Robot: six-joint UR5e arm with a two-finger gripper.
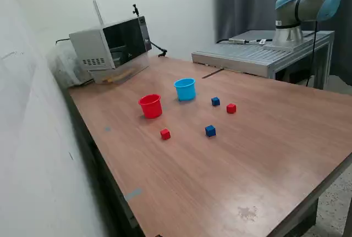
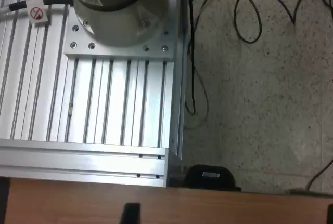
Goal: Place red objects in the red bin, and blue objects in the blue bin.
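Cubes beyond wrist view

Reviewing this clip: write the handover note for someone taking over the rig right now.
Gripper: open; the exterior view shows the arm's base on the metal stand and, at the top edge, the open fingertips, and the wrist view looks down at that stand.
On the wooden table: red cup and light blue cup both upright. Red cubes loose at and; blue cubes loose at and.
Done: nothing sorted.
Left: all four cubes into matching cups.
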